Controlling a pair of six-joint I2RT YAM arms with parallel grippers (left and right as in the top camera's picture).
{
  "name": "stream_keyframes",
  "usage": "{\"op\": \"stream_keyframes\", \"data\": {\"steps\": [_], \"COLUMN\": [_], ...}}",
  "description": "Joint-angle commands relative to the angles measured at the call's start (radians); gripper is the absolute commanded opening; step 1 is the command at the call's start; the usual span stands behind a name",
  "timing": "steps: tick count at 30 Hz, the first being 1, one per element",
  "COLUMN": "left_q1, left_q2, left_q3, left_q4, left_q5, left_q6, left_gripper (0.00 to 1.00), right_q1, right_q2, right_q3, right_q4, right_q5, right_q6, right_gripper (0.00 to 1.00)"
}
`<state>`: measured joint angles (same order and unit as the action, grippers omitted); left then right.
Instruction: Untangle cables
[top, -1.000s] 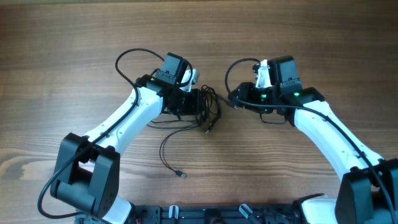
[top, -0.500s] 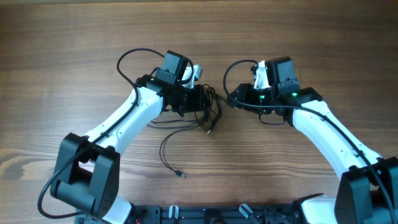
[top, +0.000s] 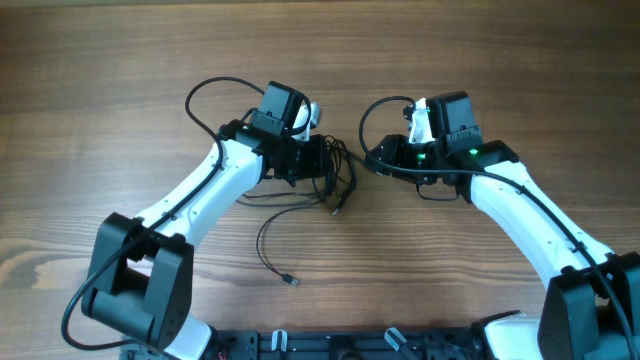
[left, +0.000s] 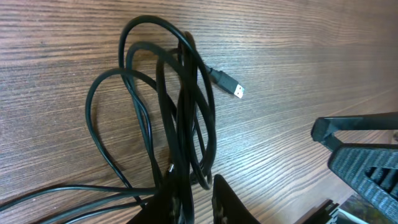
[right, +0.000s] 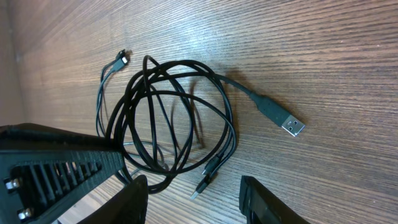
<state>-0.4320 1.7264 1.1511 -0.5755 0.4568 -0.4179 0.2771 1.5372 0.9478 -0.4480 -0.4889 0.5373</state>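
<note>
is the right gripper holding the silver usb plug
No, the usb plug hangs from the bundle in the left gripper, clear of the open right gripper.

Soft, even light
The table (top: 100, 60) was bright and sharp overhead; the cables (left: 185, 118) threw only faint, short shadows on it.

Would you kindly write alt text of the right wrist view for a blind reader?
A loose tangle of thin black cables is held looped above a wooden table by the left gripper, a USB plug sticking out to the right. The right gripper shows at the bottom edge, jaws open and empty.
</note>
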Motion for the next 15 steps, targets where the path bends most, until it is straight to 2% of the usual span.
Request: {"op": "stream_keyframes", "data": {"steps": [1, 11, 13, 15], "left_q1": [-0.005, -0.005, -0.005, -0.005], "left_q2": [0.027, 0.042, 0.045, 0.045], "left_q3": [-0.007, -0.007, -0.007, -0.007], "left_q4": [0.009, 0.036, 0.034, 0.033], "left_q5": [-0.013, -0.058, -0.058, -0.057], "left_q6": [-0.01, -0.043, -0.043, -0.043], "left_gripper": [0.18, 0.18, 0.14, 0.04], "right_q1": [0.003, 0.003, 0.003, 0.003], "right_q2": [0.017, 0.017, 0.017, 0.017], "right_q3": [0.01, 0.01, 0.01, 0.01], "right_q4": [-0.002, -0.013, -0.016, -0.017], "right_q5": [-0.009, -0.009, -0.009, -0.009], "right_q6": [-0.014, -0.014, -0.015, -0.015], "right_gripper": [0.5, 0.5, 0.5, 0.5]}}
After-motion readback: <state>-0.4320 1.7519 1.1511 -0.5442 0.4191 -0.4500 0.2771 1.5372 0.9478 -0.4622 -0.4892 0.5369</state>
